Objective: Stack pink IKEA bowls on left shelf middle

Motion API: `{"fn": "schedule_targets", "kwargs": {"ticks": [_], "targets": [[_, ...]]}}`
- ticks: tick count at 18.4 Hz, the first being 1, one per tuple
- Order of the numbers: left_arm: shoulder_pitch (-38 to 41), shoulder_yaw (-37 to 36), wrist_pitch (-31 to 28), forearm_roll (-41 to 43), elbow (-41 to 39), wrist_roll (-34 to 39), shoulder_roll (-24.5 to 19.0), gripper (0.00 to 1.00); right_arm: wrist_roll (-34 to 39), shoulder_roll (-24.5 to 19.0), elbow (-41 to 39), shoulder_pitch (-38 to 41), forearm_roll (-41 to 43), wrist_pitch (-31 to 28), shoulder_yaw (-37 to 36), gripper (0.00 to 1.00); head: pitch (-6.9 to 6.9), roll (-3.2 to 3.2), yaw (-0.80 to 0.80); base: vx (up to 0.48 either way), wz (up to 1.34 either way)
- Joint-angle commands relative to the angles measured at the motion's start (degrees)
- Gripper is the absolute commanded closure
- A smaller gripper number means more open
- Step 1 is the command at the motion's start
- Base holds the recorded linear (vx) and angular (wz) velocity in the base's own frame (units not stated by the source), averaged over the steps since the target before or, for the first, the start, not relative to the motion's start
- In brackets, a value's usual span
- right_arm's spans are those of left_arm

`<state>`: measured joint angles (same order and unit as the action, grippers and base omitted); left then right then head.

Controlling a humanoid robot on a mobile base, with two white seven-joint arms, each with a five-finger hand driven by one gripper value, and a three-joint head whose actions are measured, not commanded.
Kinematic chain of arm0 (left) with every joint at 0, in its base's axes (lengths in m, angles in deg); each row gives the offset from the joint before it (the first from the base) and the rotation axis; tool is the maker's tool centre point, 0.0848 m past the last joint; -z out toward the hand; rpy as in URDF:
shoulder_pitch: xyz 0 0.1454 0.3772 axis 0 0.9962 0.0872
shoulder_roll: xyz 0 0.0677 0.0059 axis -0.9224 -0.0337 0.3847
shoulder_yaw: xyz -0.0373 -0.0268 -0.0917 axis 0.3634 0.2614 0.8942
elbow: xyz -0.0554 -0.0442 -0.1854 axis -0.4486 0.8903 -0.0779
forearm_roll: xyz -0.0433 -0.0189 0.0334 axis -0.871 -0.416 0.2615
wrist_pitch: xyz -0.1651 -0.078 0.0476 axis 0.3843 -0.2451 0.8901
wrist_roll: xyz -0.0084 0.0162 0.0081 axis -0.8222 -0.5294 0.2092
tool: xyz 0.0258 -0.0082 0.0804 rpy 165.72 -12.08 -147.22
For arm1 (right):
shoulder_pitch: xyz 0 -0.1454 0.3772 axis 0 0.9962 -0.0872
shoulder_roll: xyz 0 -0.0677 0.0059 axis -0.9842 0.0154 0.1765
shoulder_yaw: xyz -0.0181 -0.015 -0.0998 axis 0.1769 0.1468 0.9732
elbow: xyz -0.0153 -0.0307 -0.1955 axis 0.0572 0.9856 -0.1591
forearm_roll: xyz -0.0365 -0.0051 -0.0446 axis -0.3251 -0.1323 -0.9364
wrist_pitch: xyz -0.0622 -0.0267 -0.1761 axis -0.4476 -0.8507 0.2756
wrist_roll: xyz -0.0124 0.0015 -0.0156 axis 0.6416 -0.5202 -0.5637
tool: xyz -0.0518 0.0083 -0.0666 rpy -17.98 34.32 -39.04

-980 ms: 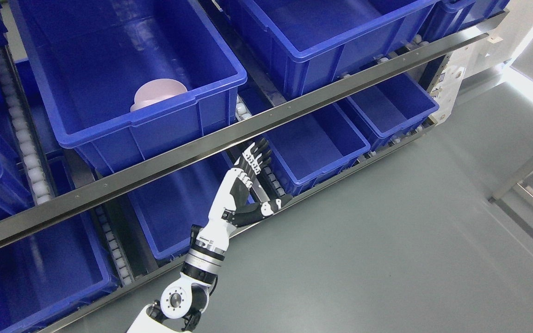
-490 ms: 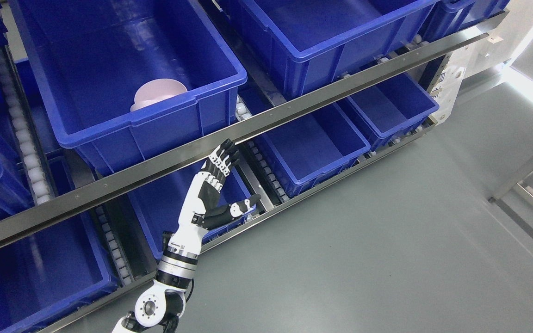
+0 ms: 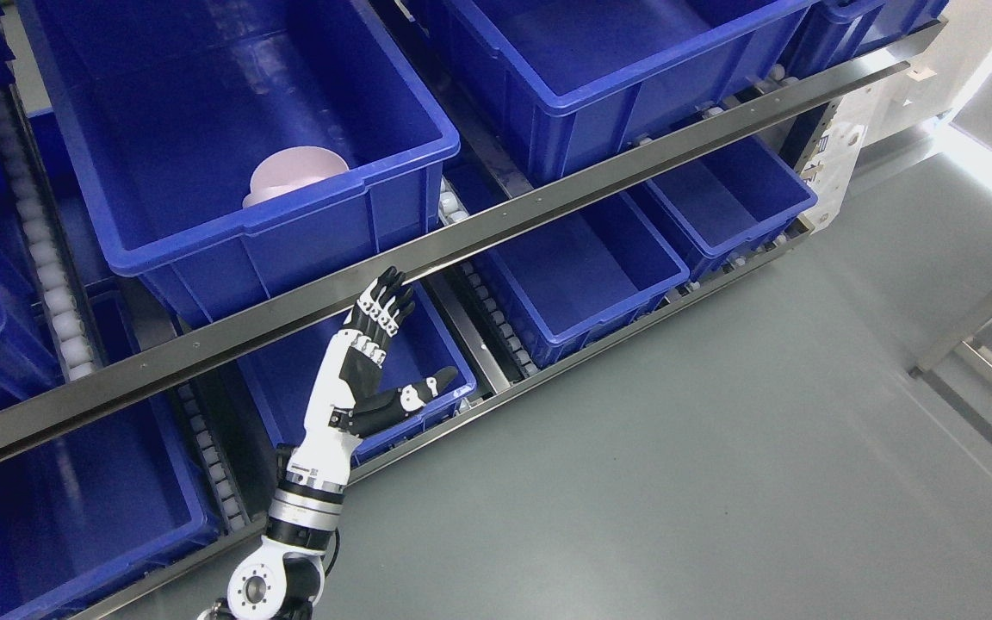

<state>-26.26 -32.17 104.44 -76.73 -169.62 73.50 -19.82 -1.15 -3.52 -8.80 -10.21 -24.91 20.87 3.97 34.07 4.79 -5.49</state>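
The white-and-black left hand (image 3: 367, 370), fingers spread and empty, is seen below the steel shelf rail (image 3: 479, 232), which should be cleared before the pale pink bowl (image 3: 294, 176) is reached.

You see the roller shelf rack (image 3: 496, 228) crossing the frame diagonally. Blue bins (image 3: 203, 103) sit on its upper level at the top; more bins (image 3: 578, 275) occupy the lower level, centre.
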Motion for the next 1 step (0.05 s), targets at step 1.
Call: {"fn": "schedule_targets", "kwargs": {"ticks": [1], "targets": [[0.55, 2.13, 0.02, 0.06, -1.89, -0.02, -0.96, 0.03, -0.01, 1.00, -1.93, 1.67, 0.12, -0.05, -0.62, 0.00, 0.00, 0.00, 0.00, 0.000, 0.00]]}}
